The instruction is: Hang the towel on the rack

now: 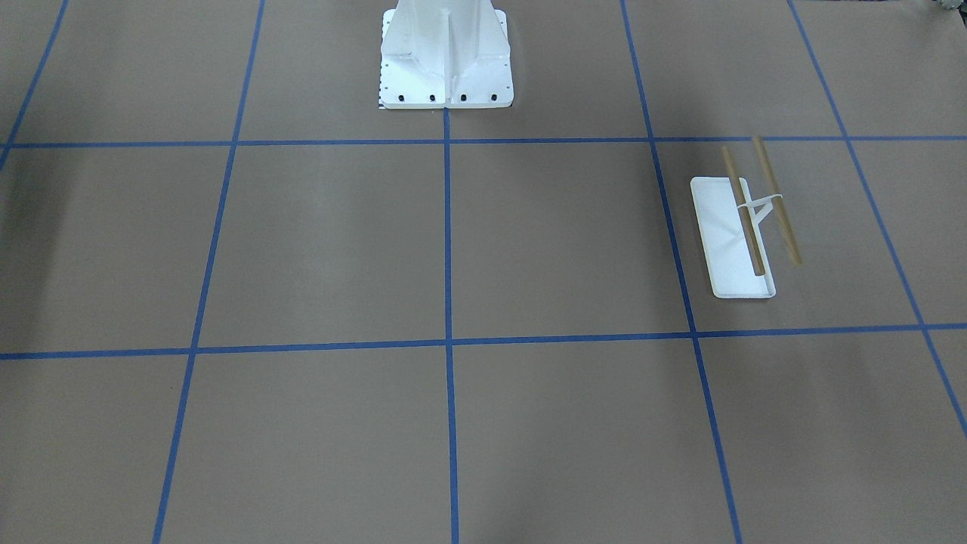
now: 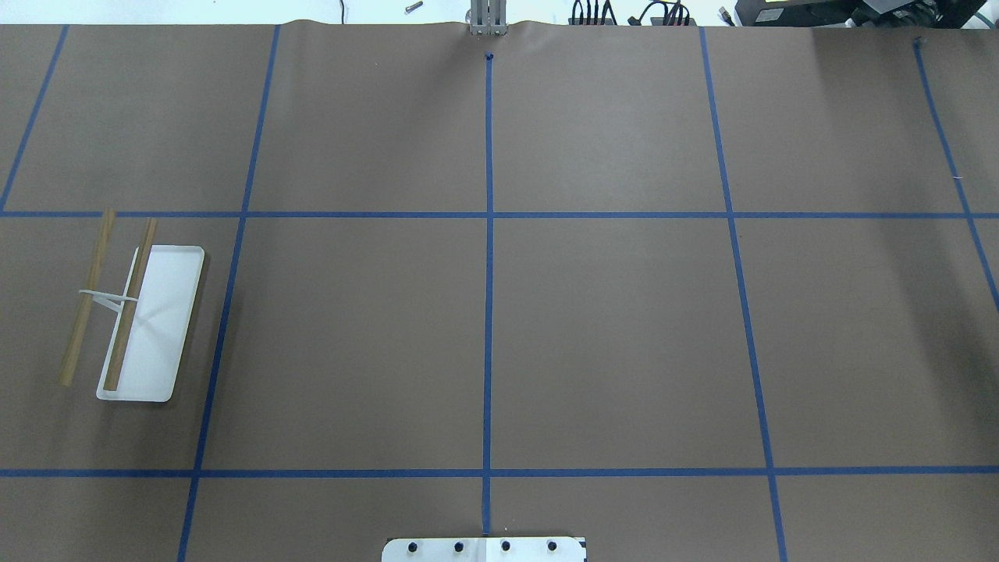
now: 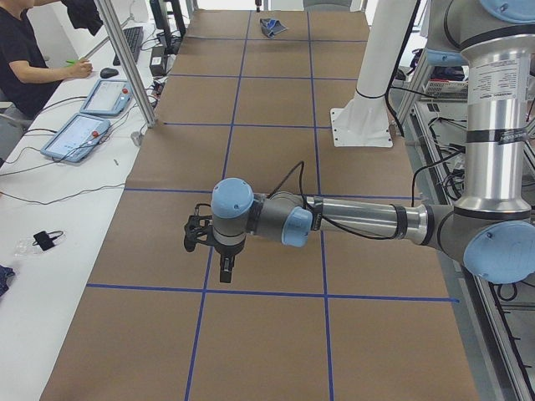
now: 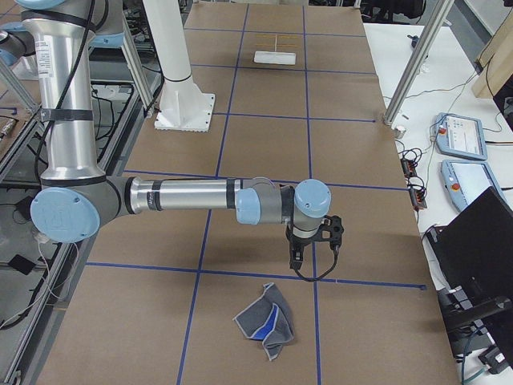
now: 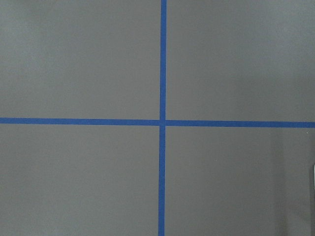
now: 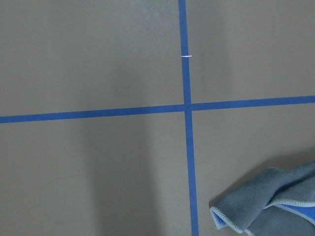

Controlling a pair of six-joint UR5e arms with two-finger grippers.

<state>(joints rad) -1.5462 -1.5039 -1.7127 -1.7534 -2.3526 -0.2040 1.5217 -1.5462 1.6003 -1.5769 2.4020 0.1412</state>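
The towel (image 4: 263, 323), dark grey with a pale edge and a blue underside, lies crumpled on the brown table near the robot's right end. It also shows at the bottom right of the right wrist view (image 6: 275, 201) and far off in the exterior left view (image 3: 272, 27). The rack (image 2: 160, 312), with a white base and two tan rods, stands bare at the table's left end (image 1: 725, 242) (image 4: 274, 57). My right gripper (image 4: 314, 255) hangs above the table a little short of the towel. My left gripper (image 3: 224, 269) hangs over bare table. I cannot tell whether either is open or shut.
The large white bolted pedestal (image 1: 446, 53) (image 4: 180, 96) stands at the robot's side. Blue tape lines (image 2: 488, 234) divide the brown table. Operators' tablets (image 3: 84, 125) (image 4: 461, 136), cables and metal posts line the far side; a person (image 3: 21, 58) sits there.
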